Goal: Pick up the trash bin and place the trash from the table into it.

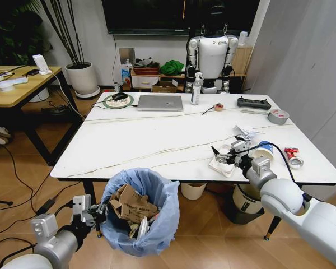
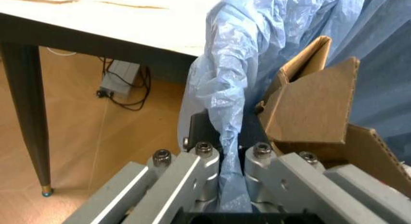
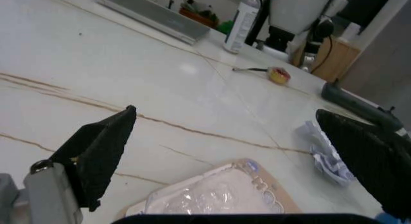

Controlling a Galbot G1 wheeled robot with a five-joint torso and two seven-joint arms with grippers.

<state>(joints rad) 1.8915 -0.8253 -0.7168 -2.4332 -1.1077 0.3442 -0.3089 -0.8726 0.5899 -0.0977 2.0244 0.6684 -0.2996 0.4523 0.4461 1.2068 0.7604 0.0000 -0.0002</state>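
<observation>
The white desk [image 1: 157,140] still carries three pieces of trash near its right front edge, while one trash bin [image 1: 140,210], already holding cardboard, hangs just below the front edge with the left tool [image 1: 96,214] pinching its blue liner rim. The right tool [image 1: 224,156], spread wide, hovers over the white packet [image 1: 223,164]; it should descend squarely and close on the packet's edges, leaving one paper wad [image 1: 245,133] and one paper cup [image 1: 264,150].

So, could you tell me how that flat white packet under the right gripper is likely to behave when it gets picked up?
The white packet lies flat between the open right gripper's fingers, so it probably needs an edge pinch. Its clear, crinkled film looks thin, so it will likely flex and may be slippery. It seems light.
</observation>
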